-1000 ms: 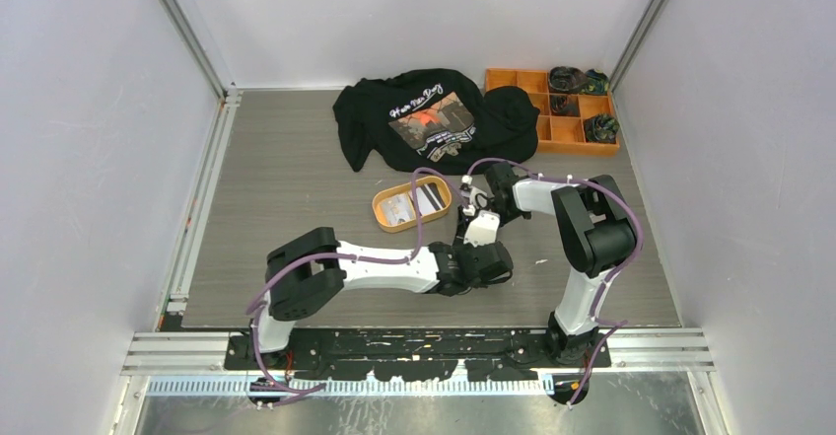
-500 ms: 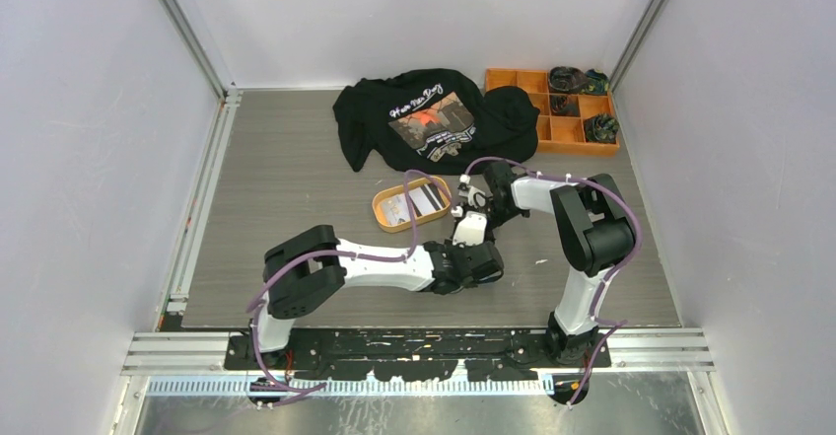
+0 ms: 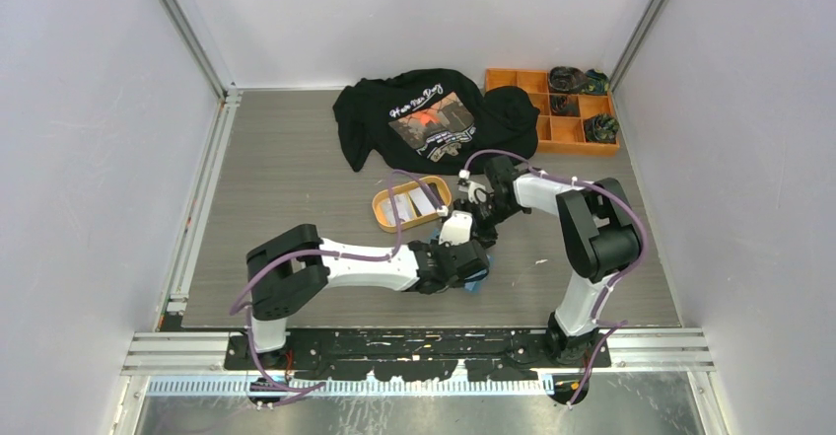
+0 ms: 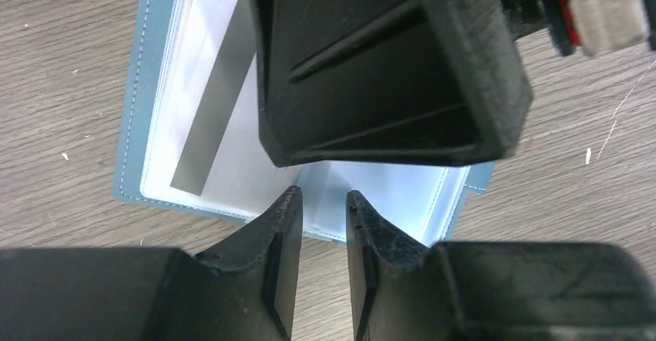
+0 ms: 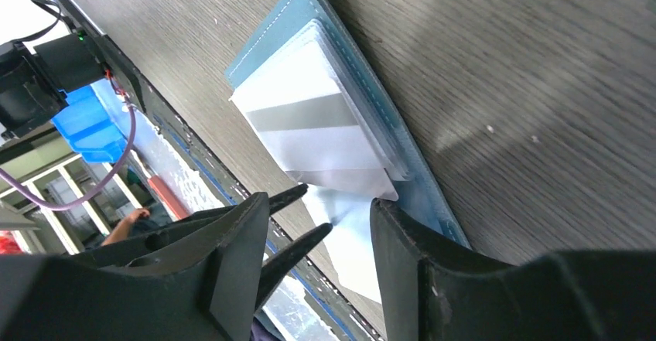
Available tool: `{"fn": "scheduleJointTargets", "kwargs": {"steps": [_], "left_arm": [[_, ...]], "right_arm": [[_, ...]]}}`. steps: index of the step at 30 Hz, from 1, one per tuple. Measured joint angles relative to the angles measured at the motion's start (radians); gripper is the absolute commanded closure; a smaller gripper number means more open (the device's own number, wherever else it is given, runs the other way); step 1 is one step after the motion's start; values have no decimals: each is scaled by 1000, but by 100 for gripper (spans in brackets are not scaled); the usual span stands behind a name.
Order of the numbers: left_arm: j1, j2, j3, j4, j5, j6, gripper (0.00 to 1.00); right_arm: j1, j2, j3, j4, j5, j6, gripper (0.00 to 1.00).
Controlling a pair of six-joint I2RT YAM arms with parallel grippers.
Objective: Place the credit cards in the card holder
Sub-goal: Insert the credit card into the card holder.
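Looking at it from here, I'd call this partly done. The teal card holder (image 4: 130,163) lies open on the table right under both claws, and one white card with a grey stripe (image 5: 309,124) sits in its clear pocket (fully seated? can't tell from this angle). The right gripper (image 5: 321,221) has its jaws spread, and the card's end lies loose between them. The left gripper (image 4: 321,233) is down to a narrow gap at the holder's edge, with nothing in it that I can see. More credit cards (image 3: 414,201) wait in the orange oval tray (image 3: 380,216) just beside, so there's plenty left.
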Motion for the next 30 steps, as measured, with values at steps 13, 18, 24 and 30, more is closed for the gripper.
{"fn": "scheduleJointTargets", "kwargs": {"steps": [13, 18, 24, 30], "left_arm": [[6, -210, -278, 332, 260, 139, 69], [6, -313, -385, 448, 322, 172, 69], [7, -456, -500, 547, 336, 186, 61], [34, -566, -610, 587, 334, 187, 38]], "right_arm": [[-49, -63, 18, -76, 38, -118, 35], [-69, -116, 33, -136, 34, -220, 35], [-103, -184, 57, -240, -1, -403, 37], [-151, -309, 75, -384, -96, -672, 37]]}}
